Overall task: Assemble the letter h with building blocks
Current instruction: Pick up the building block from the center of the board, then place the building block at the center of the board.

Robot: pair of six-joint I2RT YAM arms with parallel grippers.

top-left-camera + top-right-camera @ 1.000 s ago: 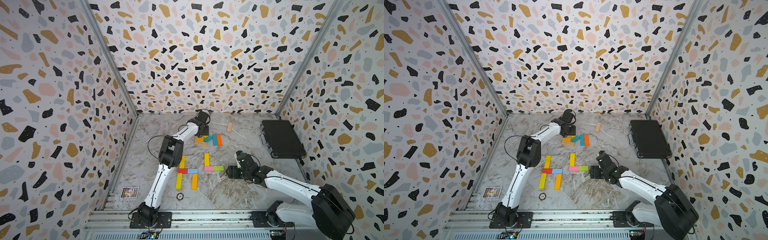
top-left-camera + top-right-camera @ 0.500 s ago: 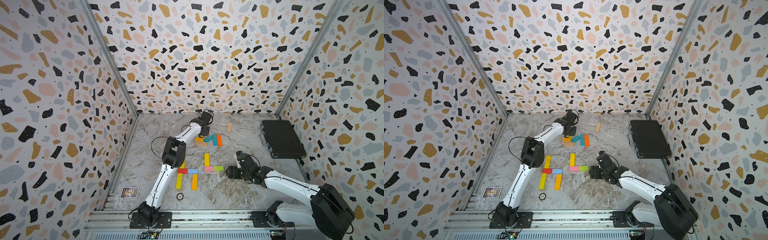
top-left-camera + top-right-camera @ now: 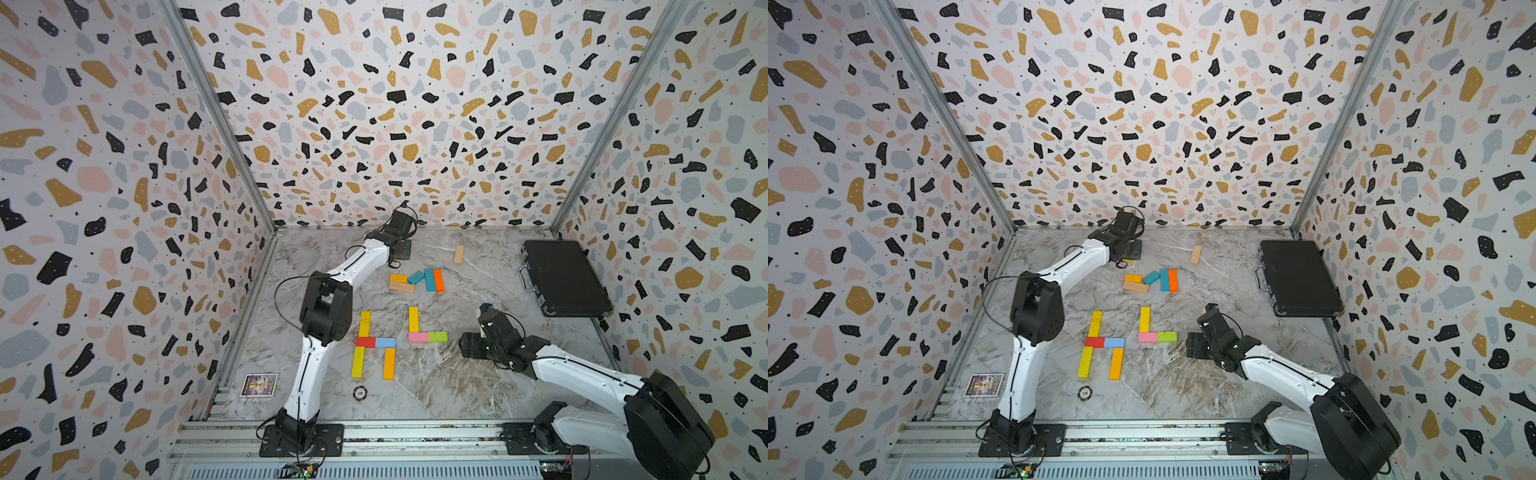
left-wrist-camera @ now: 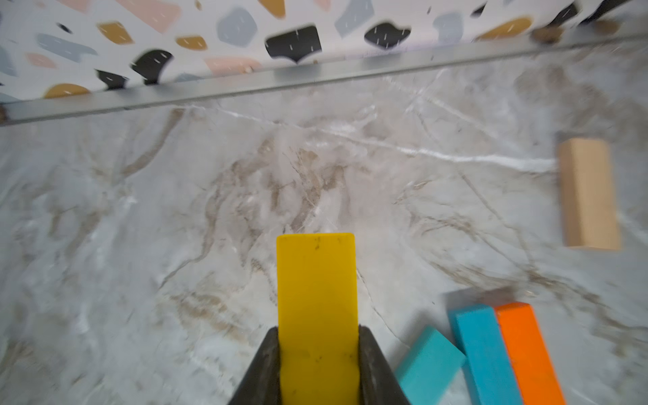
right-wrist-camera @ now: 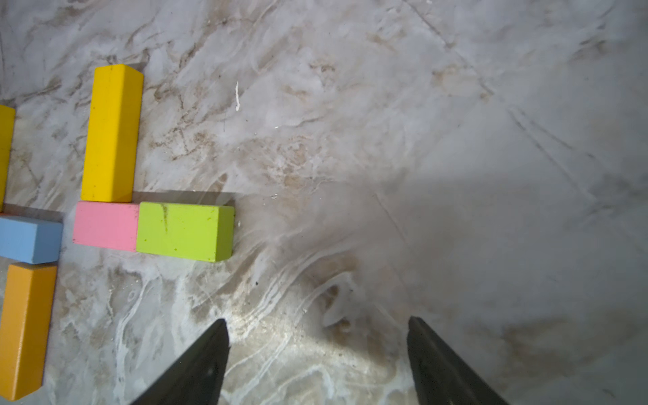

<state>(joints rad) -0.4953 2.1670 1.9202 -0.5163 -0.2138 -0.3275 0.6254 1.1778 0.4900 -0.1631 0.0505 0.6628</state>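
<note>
Where your left arm [image 3: 353, 266] stretches to the far wall [image 4: 245, 35], the left gripper [image 4: 318, 331] is clamped on a yellow block [image 4: 317, 280]: jaws tight on its two long sides, most of its length poking out ahead. Wrist view blurred; the block is held up clear of the table [image 4: 157, 217]. In both top views the gripper body hides nearly all of it.

Just beside that grip, a loose pile: teal half [image 4: 429, 364], teal long [image 4: 482, 354] and orange long [image 4: 529, 354], touching side by side; next to them an orange half [image 3: 398, 278] touching a wood block [image 3: 401, 287]. A far wood block [image 3: 458, 254] lies apart, nearer the wall.

Mid-table, two builds lie flat. Left one: yellow stem [image 3: 365, 323], red half [image 3: 365, 342] and blue half [image 3: 385, 342] in a row, yellow leg [image 3: 358, 361] and orange leg [image 3: 389, 363] below. Right one: yellow post [image 5: 111, 133] with pink half [image 5: 105, 226] and green half [image 5: 184, 231] end to end at its foot.

Your right gripper [image 5: 318, 321] stands wide open, nothing between its fingers [image 5: 207, 357], low over bare table near the green half, not touching it.

Black case [image 3: 563, 276] at far right; disc [image 3: 360, 392] and card [image 3: 259, 385] near the front edge.
</note>
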